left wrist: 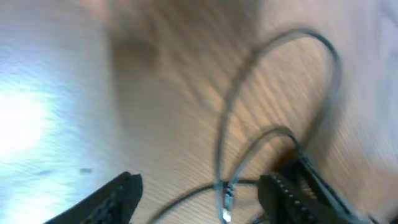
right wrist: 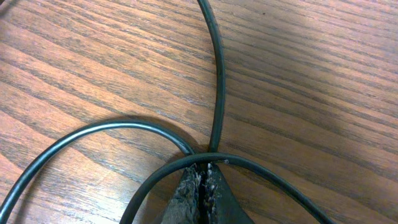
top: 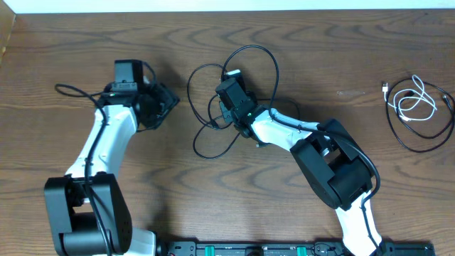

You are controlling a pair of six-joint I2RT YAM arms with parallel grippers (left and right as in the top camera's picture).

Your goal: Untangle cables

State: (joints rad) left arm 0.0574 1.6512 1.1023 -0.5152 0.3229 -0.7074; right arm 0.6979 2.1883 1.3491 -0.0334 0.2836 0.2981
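**Right gripper pinched on black cord, left gripper parted beside the tangle**

The right gripper (right wrist: pixel 203 190) is closed tight at the bottom of its wrist view. Its two fingers are pressed together on black cord (right wrist: pixel 221 81) where three strands meet. One strand runs straight up the frame, one curves off to the lower left, and one arches over the tips toward the lower right. It cannot be told whether these are one cord or several.

The left gripper (left wrist: pixel 199 196) has its two fingers (left wrist: pixel 115 196) well parted at the bottom corners of a blurred wrist view, and it holds nothing. Two loops of cord lie ahead of it and a strand shows between the fingers. It cannot be told whether that strand touches them.

In the overhead view the tangle (top: pixel 213 122) lies at the centre of the table (top: pixel 320 43), with at least three black loops fanning out: left, down and right. The right arm (top: pixel 334 167) reaches in from the lower right and its gripper sits on the tangle. The left arm (top: pixel 99 142) rises from the lower left, its gripper near the tangle's left edge but apart from it.

At the far right of the frame lies a second heap, one white cord (top: pixel 414 99) coiled with one far black cord (top: pixel 390 114), well apart from both arms.
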